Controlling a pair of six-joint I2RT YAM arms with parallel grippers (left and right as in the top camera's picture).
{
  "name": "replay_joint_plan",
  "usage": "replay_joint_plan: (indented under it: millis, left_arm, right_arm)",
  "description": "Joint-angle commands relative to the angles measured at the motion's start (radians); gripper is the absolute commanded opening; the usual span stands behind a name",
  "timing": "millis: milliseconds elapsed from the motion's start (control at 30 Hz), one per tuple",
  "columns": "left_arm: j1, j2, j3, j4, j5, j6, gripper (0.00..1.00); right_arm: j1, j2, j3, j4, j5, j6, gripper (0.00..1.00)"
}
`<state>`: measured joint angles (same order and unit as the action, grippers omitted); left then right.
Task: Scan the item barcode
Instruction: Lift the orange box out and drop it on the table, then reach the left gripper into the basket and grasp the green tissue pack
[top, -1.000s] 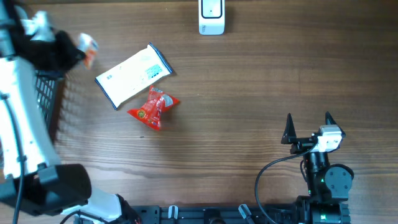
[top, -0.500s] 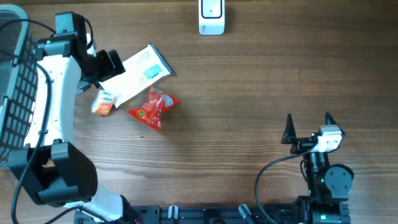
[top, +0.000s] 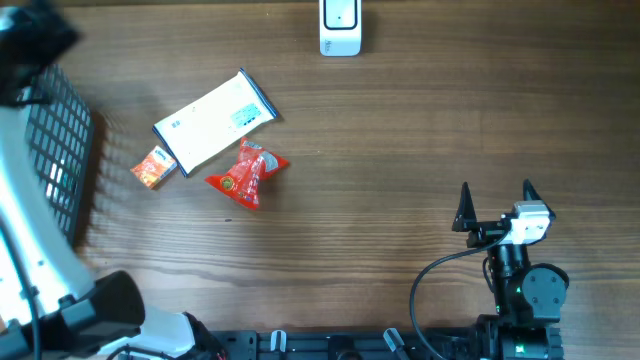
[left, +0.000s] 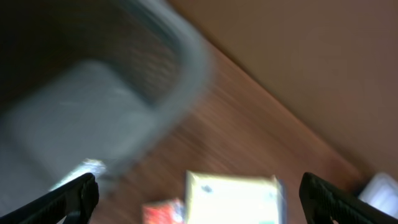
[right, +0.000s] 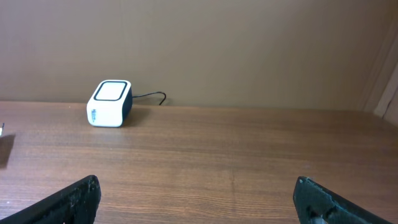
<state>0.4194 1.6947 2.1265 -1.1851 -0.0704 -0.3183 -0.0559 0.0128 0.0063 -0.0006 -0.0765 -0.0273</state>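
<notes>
left gripper (left: 198, 198) wide, empty | right gripper (top: 496, 203) wide, empty | risk: small orange box (top: 153, 168) just beside white pouch (top: 214, 121); grasp may catch both, hiding barcode from scanner (top: 340, 27)

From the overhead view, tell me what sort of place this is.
Probably a mock shop-checkout bench: a white barcode scanner on the wooden table, a dark wire basket at its left edge, and small packaged goods laid out: a white-and-blue pouch, a red packet, a small orange box.
</notes>
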Motion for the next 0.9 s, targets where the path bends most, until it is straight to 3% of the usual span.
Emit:
replay_joint_plan:
  millis: [0, 167, 267, 333, 533, 667, 733, 867]
  left_arm:
    - [0.19, 0.023, 0.011, -0.001, -0.113, -0.056, 0.93]
    - [0.378, 0.11, 0.011, -0.017, -0.005, -0.051, 0.96]
    - [0.449, 0.204, 0.002, -0.013, 0.247, 0.108, 0.97]
    - [0.454, 0.248, -0.004, -0.016, 0.307, 0.177, 0.97]
    - [0.454, 0.401, -0.036, -0.069, 0.312, 0.416, 0.9]
    - [0.454, 0.453, -0.043, -0.095, 0.313, 0.507, 0.75]
    - [0.454, 0.458, -0.068, -0.091, 0.314, 0.549, 0.73]
    - [0.454, 0.46, -0.144, -0.06, 0.314, 0.6, 0.83]
  right_arm:
    - [-0.004, -0.008, -0.001, 0.002, 0.013, 0.008, 1.0]
    - [-0.004, -0.008, -0.001, 0.002, 0.013, 0.008, 0.99]
    - [-0.004, -0.008, -0.001, 0.002, 0.013, 0.008, 1.0]
    - [-0.004, -0.008, -0.001, 0.002, 0.013, 0.008, 1.0]
    - [-0.004, -0.008, -0.001, 0.002, 0.013, 0.007, 1.0]
    - [-0.004, -0.008, -0.001, 0.002, 0.013, 0.008, 1.0]
    - [-0.004, -0.008, -0.001, 0.002, 0.013, 0.008, 1.0]
    - [-0.004, -0.008, -0.001, 0.002, 0.013, 0.008, 1.0]
